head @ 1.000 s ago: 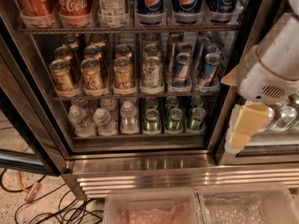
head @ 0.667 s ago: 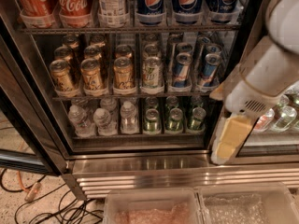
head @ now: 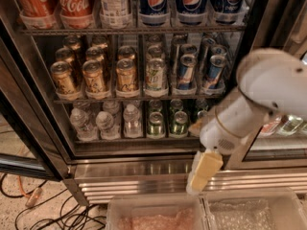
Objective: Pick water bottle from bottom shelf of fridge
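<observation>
Three small clear ribbed plastic water bottles [head: 106, 123] are standing at the left end of the dark bottom shelf [head: 163, 141] in the steel-framed fridge [head: 134, 169]. The cream gripper [head: 204, 172] is swinging down and leftward toward them, hanging below the shelf's right end; it is fully open.

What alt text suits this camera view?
The cream gripper of a white robot arm hangs before the base of a stainless-steel drinks fridge, lower right of small clear white-capped water bottles on its dark bottom shelf, beside green cans.
</observation>
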Controlling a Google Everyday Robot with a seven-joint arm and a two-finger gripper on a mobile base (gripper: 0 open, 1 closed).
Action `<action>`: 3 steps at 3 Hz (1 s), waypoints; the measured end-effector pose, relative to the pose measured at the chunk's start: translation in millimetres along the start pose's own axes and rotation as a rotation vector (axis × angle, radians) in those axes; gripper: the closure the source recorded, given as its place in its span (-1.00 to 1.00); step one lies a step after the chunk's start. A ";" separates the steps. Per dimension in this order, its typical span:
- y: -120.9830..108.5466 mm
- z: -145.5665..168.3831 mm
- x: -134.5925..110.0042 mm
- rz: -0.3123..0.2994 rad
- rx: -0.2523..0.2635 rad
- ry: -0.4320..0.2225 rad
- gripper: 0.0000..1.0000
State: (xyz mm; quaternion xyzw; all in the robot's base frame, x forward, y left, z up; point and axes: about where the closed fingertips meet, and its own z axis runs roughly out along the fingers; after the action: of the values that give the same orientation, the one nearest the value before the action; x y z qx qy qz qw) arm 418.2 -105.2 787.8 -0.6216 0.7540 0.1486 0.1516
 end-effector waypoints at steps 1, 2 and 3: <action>7.4 29.0 -17.0 0.021 0.028 -0.095 -1.00; 3.4 29.2 -19.9 0.021 0.045 -0.102 -1.00; 9.5 27.7 -20.5 0.019 0.051 -0.106 -1.00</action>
State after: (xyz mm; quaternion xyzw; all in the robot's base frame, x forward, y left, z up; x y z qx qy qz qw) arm 413.8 -73.8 771.4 -0.6016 0.7544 0.1632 0.2058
